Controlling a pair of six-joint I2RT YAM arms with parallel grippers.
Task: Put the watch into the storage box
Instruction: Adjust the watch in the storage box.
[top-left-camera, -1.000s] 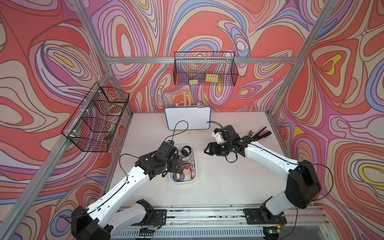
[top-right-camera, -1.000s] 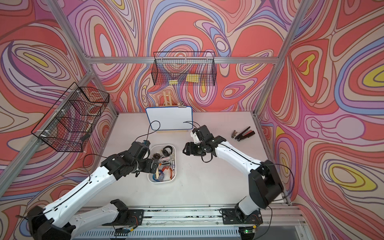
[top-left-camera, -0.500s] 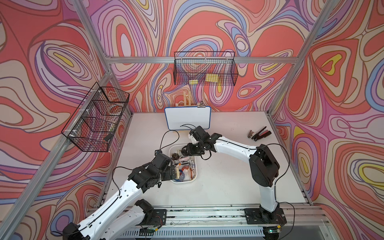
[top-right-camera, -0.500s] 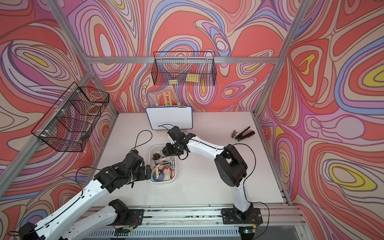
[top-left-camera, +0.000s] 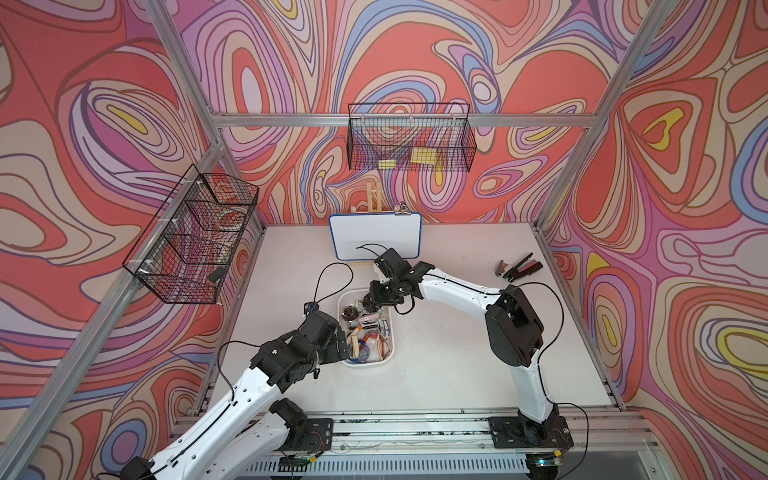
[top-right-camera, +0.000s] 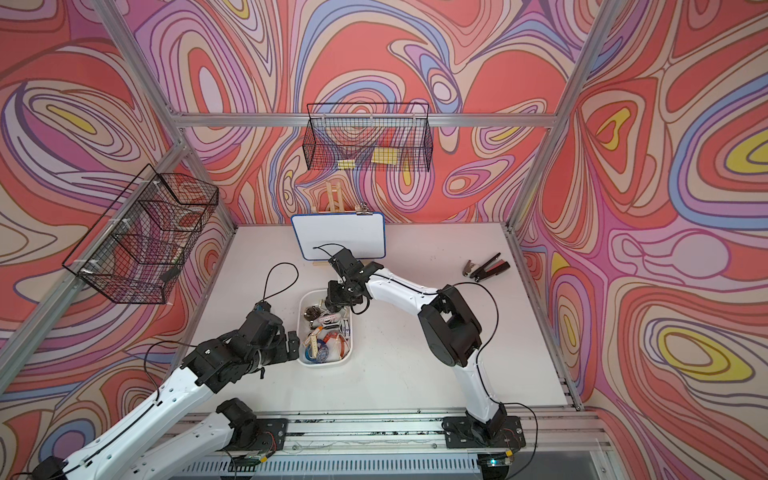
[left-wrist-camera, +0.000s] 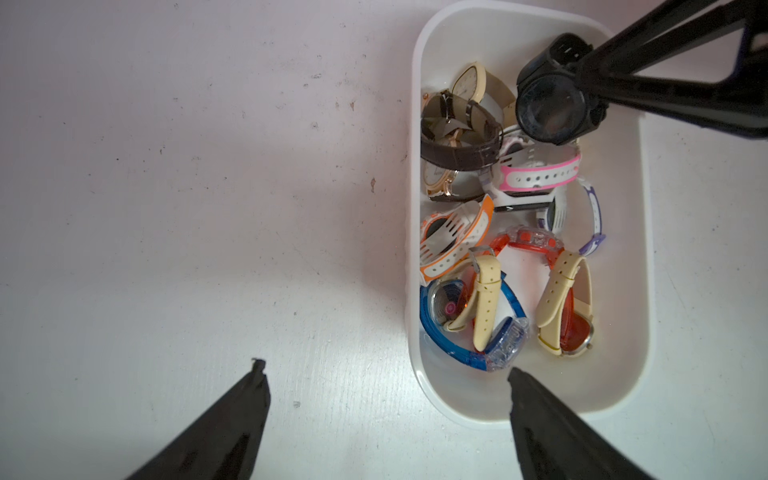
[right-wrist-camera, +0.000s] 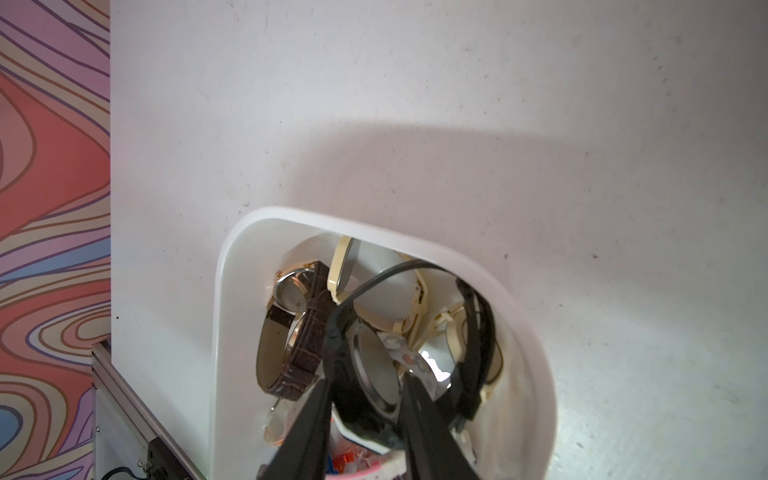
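Observation:
The storage box is a shallow white tray in the middle of the table, with several watches lying in it. My right gripper hangs over its far end, shut on a black watch. In the right wrist view the gripper has a finger on each side of the watch's round case, and the strap loops above the box's contents. My left gripper is open and holds nothing, low beside the box's near left rim.
A whiteboard stands at the back of the table. A black and red hand tool lies at the far right. Black wire baskets hang on the back wall and the left wall.
My right arm swung left, from the table to the right of the box to over the box's far end. My left arm drew back from the box toward the near left.

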